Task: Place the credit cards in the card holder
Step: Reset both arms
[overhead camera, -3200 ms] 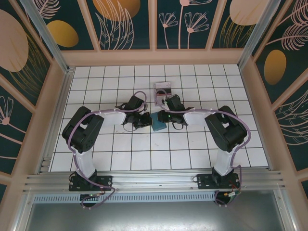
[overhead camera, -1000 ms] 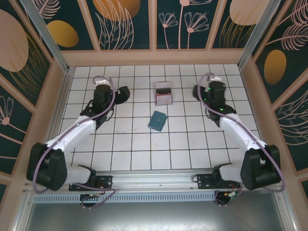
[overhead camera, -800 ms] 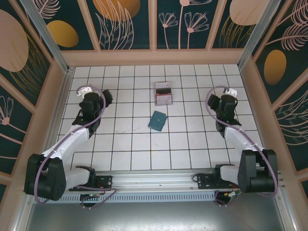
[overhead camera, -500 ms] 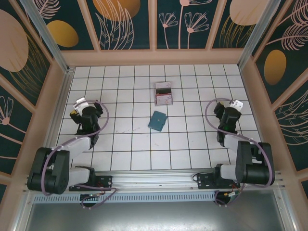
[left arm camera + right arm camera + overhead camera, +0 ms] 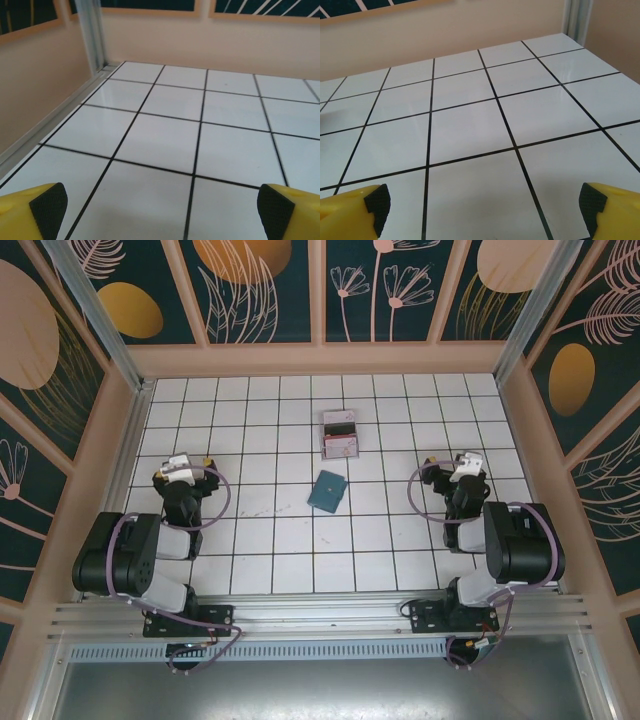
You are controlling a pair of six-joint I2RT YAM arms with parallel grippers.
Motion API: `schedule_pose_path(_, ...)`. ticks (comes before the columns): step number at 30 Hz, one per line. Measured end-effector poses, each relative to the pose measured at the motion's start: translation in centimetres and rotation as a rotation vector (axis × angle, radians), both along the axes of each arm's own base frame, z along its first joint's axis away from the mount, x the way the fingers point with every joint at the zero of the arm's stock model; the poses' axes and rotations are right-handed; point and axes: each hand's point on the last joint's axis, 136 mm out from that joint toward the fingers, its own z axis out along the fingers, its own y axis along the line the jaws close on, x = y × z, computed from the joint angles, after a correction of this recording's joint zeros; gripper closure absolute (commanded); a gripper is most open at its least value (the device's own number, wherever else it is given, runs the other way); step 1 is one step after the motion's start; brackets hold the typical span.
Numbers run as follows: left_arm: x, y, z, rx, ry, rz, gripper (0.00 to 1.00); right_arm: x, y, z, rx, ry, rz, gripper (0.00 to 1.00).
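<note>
The card holder (image 5: 327, 491) is a flat teal wallet lying closed near the middle of the white tiled table. Behind it, the credit cards (image 5: 341, 446), red and dark, rest in a small clear tray (image 5: 325, 435). My left gripper (image 5: 183, 470) hangs over the left side of the table, well away from the holder. In the left wrist view this gripper (image 5: 162, 215) is open, its black pads (image 5: 49, 209) wide apart over bare tiles. My right gripper (image 5: 456, 468) sits over the right side, and it (image 5: 485, 210) too is open and holds nothing.
Peach walls ring the table. A metal post (image 5: 95, 35) marks the far left corner, another (image 5: 577, 17) the far right. Both arms are folded back close to their bases (image 5: 190, 615).
Both arms have drawn back from the table's middle and folded toward their bases at the sides. The right jaws have spread wider. The card holder has turned and the tray has not moved.
</note>
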Motion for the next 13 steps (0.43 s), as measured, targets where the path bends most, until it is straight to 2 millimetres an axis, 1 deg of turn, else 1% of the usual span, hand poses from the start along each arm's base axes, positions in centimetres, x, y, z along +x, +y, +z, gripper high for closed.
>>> schedule_pose_path(3, 0.23, -0.39, 0.64, 0.002, -0.025, -0.023, 0.01, 0.06, 0.33, 0.20, -0.006, -0.008, 0.021, 0.01)
schedule_pose_path(13, 0.40, -0.89, 1.16, 0.005, -0.045, -0.054, 0.01, 0.12, 0.57, 0.41, -0.006, -0.017, 0.035, 0.01)
